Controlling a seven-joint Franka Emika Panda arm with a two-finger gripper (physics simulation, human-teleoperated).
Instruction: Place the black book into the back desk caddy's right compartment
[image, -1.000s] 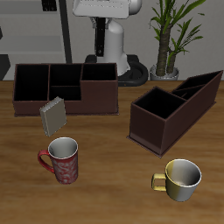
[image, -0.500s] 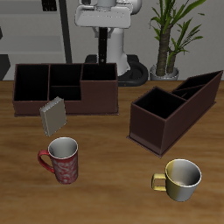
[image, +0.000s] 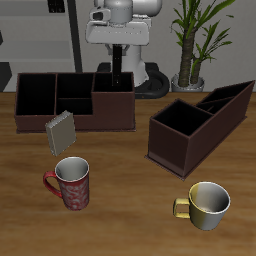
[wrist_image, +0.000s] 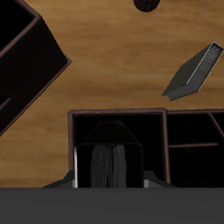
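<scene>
My gripper (image: 121, 56) is shut on the black book (image: 121, 67), which hangs upright below it. The book is just above the right compartment (image: 112, 93) of the back desk caddy (image: 70, 120), a long low dark brown box at the table's back. In the wrist view the black book (wrist_image: 109, 162) shows edge-on, straight over that compartment (wrist_image: 87, 127). I cannot tell whether the book's lower edge has passed the rim. The fingers are mostly hidden by the book.
A grey book (image: 60, 132) stands in front of the back caddy and also shows in the wrist view (wrist_image: 192, 72). A second dark brown caddy with a slanted end (image: 200, 125) stands beside it. A red mug (image: 70, 182) and a yellow mug (image: 207, 203) stand near the front edge.
The arm has come down with the black book, bringing it closer to the back caddy's right compartment. Nothing on the table has moved.
</scene>
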